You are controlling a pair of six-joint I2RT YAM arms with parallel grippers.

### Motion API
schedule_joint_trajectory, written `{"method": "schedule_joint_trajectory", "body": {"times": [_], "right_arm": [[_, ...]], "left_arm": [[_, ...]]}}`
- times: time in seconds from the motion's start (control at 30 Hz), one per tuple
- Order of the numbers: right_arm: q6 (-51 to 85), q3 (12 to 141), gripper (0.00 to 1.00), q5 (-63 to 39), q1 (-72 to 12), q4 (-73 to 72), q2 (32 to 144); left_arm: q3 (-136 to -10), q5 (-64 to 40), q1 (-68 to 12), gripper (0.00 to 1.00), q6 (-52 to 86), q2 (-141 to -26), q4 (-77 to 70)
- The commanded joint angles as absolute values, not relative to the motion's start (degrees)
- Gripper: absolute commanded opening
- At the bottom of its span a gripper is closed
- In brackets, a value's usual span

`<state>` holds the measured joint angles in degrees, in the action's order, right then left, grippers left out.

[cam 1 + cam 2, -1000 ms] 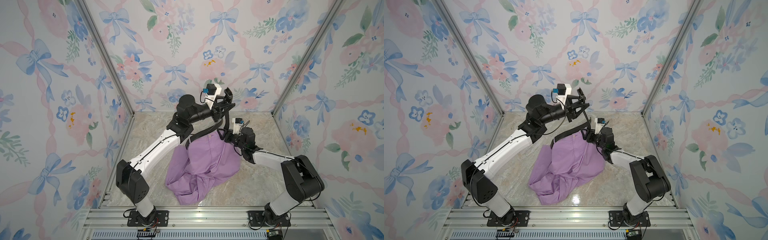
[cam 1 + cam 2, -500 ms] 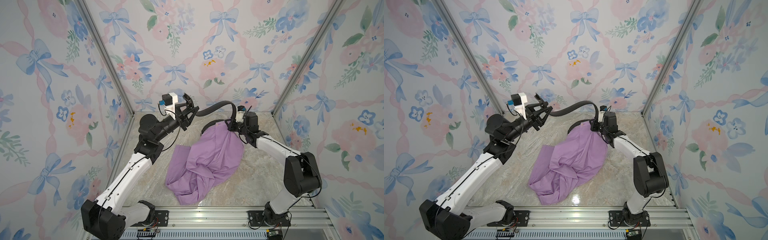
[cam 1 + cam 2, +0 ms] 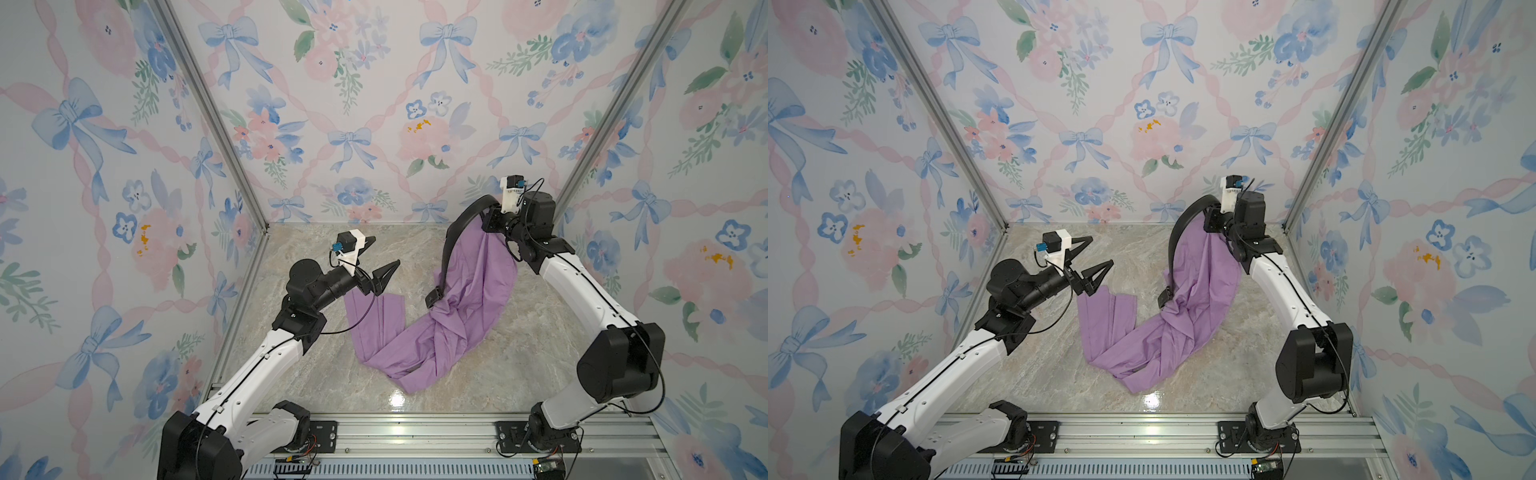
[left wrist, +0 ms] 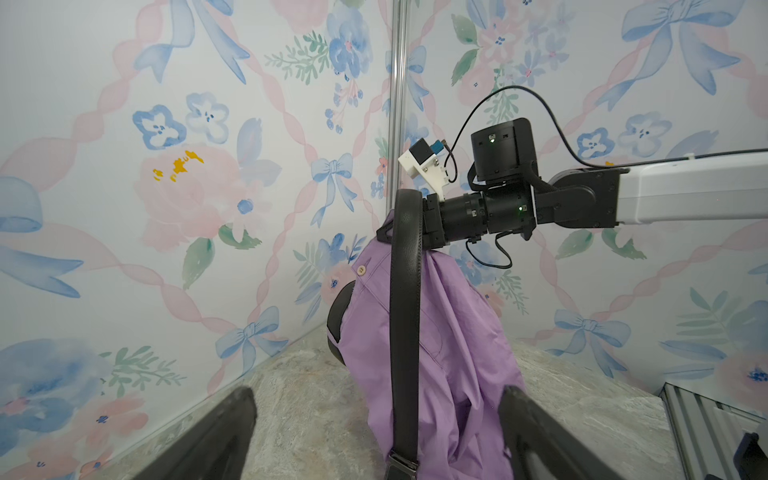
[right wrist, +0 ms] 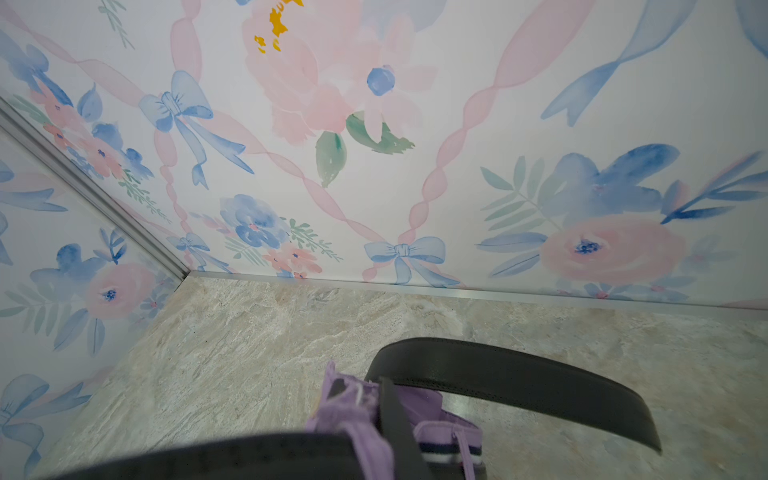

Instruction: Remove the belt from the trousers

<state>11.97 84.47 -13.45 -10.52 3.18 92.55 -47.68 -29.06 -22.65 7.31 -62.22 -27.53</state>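
The lilac trousers (image 3: 478, 286) (image 3: 1200, 291) hang by the waistband from my right gripper (image 3: 487, 220) (image 3: 1209, 218), which is raised near the back right corner and shut on the fabric. Their legs trail on the floor. The black belt (image 3: 451, 237) (image 3: 1177, 232) arcs up over that gripper and hangs down the front, its buckle end low by the cloth. In the right wrist view the waistband (image 5: 361, 407) sits pinched in the jaws, with the belt (image 5: 519, 378) curving past. My left gripper (image 3: 385, 251) (image 3: 1100, 250) (image 4: 377, 390) is open and empty.
Flowered walls close the cell on three sides, with metal posts (image 3: 216, 120) (image 3: 602, 120) in the back corners. The marble floor (image 3: 324, 374) (image 3: 1225, 374) runs to an aluminium rail (image 3: 415, 428) at the front, where both arm bases are bolted.
My left gripper has opened, let go of the belt and drawn back low to the left. The belt now hangs from the right gripper, which has moved further toward the back right corner.
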Motion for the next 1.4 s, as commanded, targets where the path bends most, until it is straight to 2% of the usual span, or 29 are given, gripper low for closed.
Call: {"method": "schedule_joint_trajectory", "body": {"times": [0.0,0.07,0.27,0.37,0.5,0.53,0.57,0.6,0.63,0.73,0.8,0.87,1.07,1.13,1.3,1.37], "right_arm": [[3.5,86.8,0.0,-15.0,-15.0,5.8,89.7],[-0.2,86.3,0.0,-14.3,-17.4,7.0,89.2],[-2.6,83.0,0.01,-12.5,-21.9,7.3,87.9],[-3.2,81.8,0.02,-11.5,-23.3,7.7,87.9],[-4.2,80.7,0.02,-9.5,-24.2,8.4,88.3],[-4.3,80.7,0.02,-8.7,-24.2,8.6,88.6],[-4.4,80.8,0.04,-8.0,-24.1,8.8,88.9],[-4.4,81.0,0.1,-7.1,-24.1,9.2,89.3],[-4.2,81.3,0.22,-5.6,-23.9,9.7,89.8],[-1.5,81.1,0.57,-3.5,-22.0,9.0,90.7],[1.6,80.0,0.68,-3.9,-19.3,6.4,91.5],[5.2,79.0,0.7,-4.6,-16.5,4.5,93.1],[10.7,80.9,0.7,-4.4,-10.2,5.5,100.8],[11.6,81.1,0.66,-5.0,-9.5,5.8,101.3],[11.1,77.8,0.29,-6.6,-11.0,-0.4,97.0],[10.1,77.3,0.18,-6.8,-11.9,-2.2,95.3]], "left_arm": [[-52.1,-31.8,-22.5,0.84,8.0,-66.9,-28.8],[-56.8,-33.7,-23.9,0.8,9.5,-71.3,-28.8],[-68.2,-32.0,-30.6,0.77,5.7,-83.6,-26.0],[-73.7,-34.2,-31.5,0.7,7.7,-90.5,-22.3],[-78.1,-36.2,-33.2,0.57,8.4,-95.6,-17.1],[-78.3,-36.4,-33.7,0.48,8.0,-96.0,-16.6],[-78.6,-36.6,-33.9,0.35,7.7,-96.1,-16.0],[-79.0,-36.7,-34.1,0.13,7.4,-96.0,-15.0],[-79.5,-36.8,-34.1,0.0,7.0,-95.7,-14.0],[-79.8,-36.4,-34.2,0.0,5.1,-92.5,-11.5],[-79.9,-35.2,-34.1,0.0,3.4,-89.3,-10.2],[-80.3,-34.0,-34.1,0.0,1.4,-85.5,-8.7],[-77.9,-34.2,-28.9,0.0,-1.2,-73.5,-7.3],[-74.2,-34.1,-25.9,0.0,-2.0,-70.8,-7.1],[-61.2,-30.8,-23.6,0.0,-10.1,-68.9,-7.2],[-58.1,-28.8,-23.4,0.0,-12.5,-70.3,-7.1]]}}
